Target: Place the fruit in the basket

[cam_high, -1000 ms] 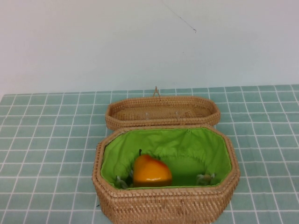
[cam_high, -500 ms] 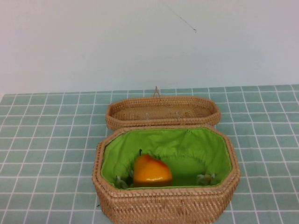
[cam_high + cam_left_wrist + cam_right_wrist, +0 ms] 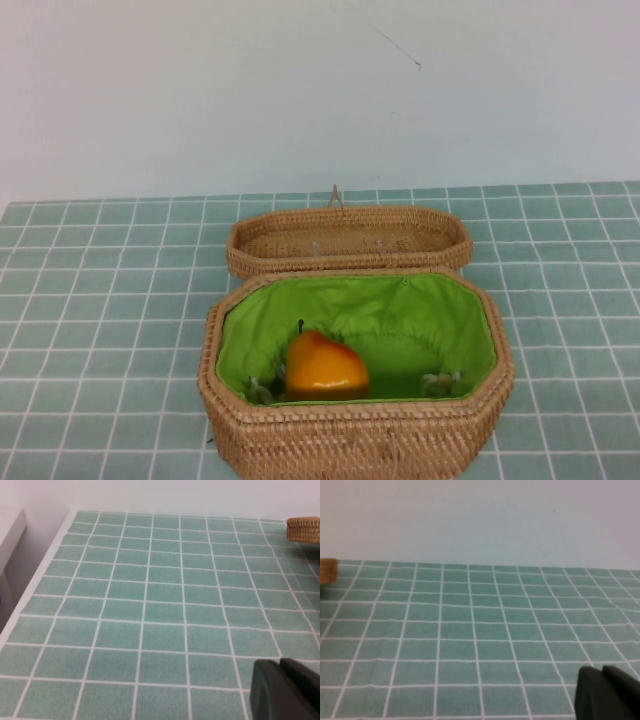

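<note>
While the green-tiled counter (image 3: pixel 90 300) is carrying the basket (image 3: pixel 355 440), its lid (image 3: pixel 348 240) is lying just behind, and the fruit (image 3: pixel 325 368) is resting inside. Both the left hand (image 3: pixel 285 690) and right hand (image 3: pixel 607 695) are hanging over bare counter away from the fruit, their grip state unclear.

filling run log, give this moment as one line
fruit: in basket | left gripper: off basket, over table | right gripper: off basket, over table
</note>
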Tool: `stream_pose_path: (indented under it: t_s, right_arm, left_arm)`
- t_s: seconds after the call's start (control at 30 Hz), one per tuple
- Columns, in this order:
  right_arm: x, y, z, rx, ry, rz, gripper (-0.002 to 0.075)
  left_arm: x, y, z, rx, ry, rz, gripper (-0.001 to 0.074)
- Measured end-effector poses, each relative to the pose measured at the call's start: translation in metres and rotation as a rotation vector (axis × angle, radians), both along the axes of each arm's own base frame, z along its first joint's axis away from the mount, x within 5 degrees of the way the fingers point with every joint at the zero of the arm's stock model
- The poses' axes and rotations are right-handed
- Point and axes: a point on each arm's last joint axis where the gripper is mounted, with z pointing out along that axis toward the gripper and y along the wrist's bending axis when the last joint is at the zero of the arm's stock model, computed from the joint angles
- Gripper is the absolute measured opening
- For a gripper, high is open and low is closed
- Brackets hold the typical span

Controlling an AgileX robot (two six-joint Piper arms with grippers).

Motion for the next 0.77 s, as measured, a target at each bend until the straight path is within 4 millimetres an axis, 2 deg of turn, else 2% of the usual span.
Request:
stream_pose_path:
  t_s: [0.2, 0.77]
  right_arm:
    - [-0.0018, -0.0005, -0.0086, 0.005, 0.097, -0.009, -0.0002]
    - [-0.0015, 0.0017, -0.0086, -0.01, 0.098, 0.038, -0.0002]
  left_arm:
    - [0.0, 0.0, 0.0, 0.0, 0.0, 0.0, -0.0003]
    - [0.0, 0.0, 0.0, 0.0, 0.0, 0.0, -0.0003]
